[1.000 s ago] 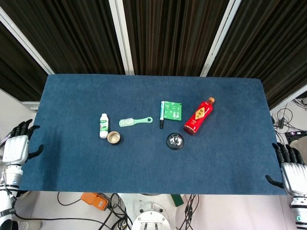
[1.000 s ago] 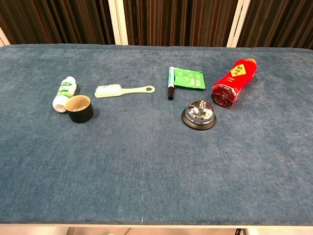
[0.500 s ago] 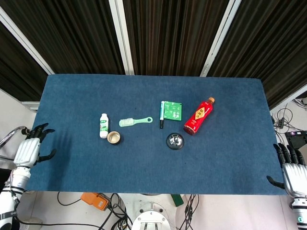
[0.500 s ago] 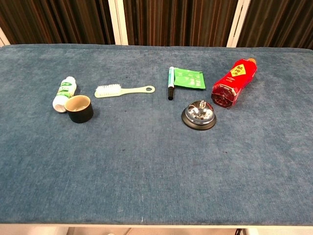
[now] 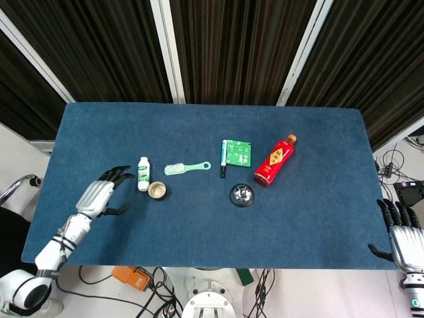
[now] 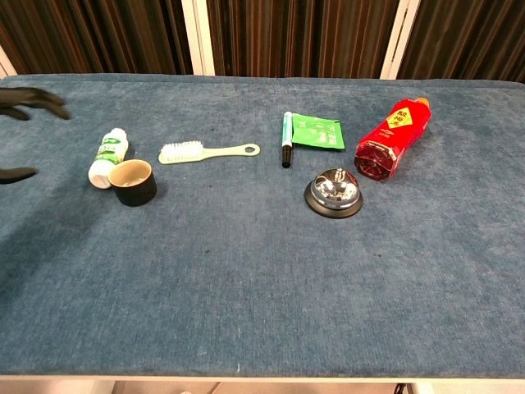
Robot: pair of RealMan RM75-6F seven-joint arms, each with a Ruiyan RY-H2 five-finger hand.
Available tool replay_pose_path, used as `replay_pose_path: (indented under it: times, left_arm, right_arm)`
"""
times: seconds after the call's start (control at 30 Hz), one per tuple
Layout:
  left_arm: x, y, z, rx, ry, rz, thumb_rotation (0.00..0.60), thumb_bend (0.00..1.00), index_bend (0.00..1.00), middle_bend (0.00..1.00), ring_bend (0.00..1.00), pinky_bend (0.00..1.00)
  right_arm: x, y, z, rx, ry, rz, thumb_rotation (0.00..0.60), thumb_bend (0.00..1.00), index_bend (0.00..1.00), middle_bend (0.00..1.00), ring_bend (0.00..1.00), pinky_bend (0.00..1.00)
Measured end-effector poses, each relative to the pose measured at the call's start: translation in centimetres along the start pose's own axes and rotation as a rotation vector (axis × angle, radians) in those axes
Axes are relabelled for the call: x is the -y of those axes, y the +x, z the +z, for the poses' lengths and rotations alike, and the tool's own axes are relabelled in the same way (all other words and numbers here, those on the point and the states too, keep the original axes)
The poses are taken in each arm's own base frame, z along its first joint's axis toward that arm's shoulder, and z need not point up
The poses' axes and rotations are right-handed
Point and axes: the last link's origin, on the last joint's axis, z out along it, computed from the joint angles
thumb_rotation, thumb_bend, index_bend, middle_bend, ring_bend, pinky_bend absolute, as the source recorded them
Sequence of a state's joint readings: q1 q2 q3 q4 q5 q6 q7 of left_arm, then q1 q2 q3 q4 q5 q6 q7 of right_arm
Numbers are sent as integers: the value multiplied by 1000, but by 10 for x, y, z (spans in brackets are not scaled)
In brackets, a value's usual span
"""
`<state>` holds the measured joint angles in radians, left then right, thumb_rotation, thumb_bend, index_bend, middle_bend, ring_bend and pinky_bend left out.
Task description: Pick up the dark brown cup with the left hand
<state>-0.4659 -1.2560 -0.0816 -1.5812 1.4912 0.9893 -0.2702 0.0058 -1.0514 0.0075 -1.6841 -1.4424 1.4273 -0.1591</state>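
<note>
The dark brown cup (image 5: 157, 191) stands upright on the blue bench (image 5: 199, 232), left of centre, its mouth up. A white bottle (image 5: 143, 173) lies just beside it on the left, and a pale green brush (image 5: 186, 167) lies just beyond it to the right. The left hand (image 5: 101, 195) hovers over the bench to the left of the bottle, fingers spread and holding nothing, apart from the cup. Further right are a black marker (image 5: 224, 159), a green packet (image 5: 239, 154), a silver bell (image 5: 242, 195) and a red bottle (image 5: 274, 161) on its side. The right hand (image 5: 402, 237) sits off the bench's near right corner, fingers apart, empty.
</note>
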Motion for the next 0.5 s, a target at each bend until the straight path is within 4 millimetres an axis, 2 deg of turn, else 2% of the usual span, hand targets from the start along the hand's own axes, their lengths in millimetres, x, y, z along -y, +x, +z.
replay_pose_path:
  times: [0.17,0.5]
  left_arm:
    - [-23,-11,22,35,-39,-15,600,280,178,58,5,110]
    - [-48,-24,45,86,-79,7,600,281,168,58,23,135]
  right_arm:
    - [-2,1,0,2,-4,1,600,291,90,116,85,123]
    - [-1,0,0,10,-3,-10,600,291,113,116,85,123]
